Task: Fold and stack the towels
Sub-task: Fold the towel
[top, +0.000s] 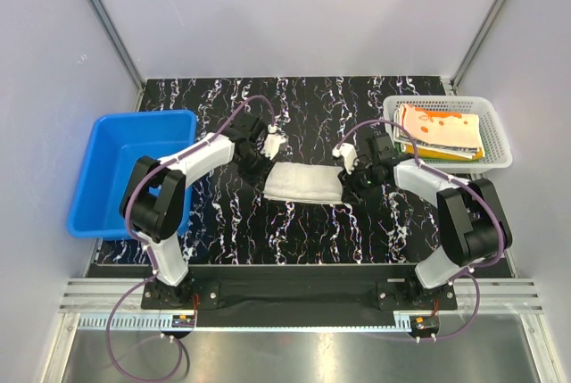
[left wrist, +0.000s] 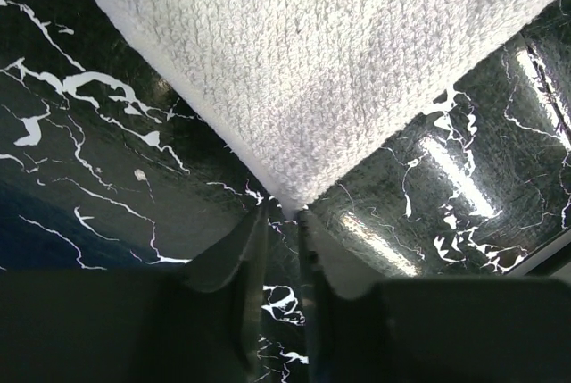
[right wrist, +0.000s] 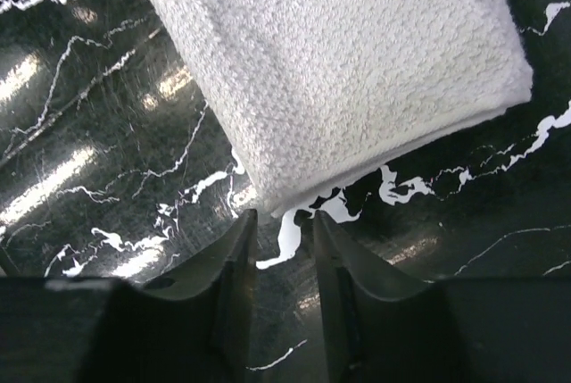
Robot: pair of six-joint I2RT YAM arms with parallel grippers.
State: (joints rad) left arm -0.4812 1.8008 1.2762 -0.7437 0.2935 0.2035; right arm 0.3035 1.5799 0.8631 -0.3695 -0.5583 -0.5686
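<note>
A black white-veined table point(top: 303, 231) is seen, carrying everything. At its left edge a blue bin point(top: 89, 178) is set, and at its far right corner a white mesh basket point(top: 496, 133). Inside the basket a stack of folded towels point(top: 442, 131) is held, with a cream one marked in orange on top. A whitish-beige towel point(top: 303, 183) is laid folded into a long strip at the middle of the table, between the two arms. The left pincer point(left wrist: 284, 231) is placed just at the strip's left near corner, its fingers narrowly parted and nothing gripped. The right pincer point(right wrist: 278, 231) is placed at the right near corner, released a little wider, with bare table seen between its fingers.
</note>
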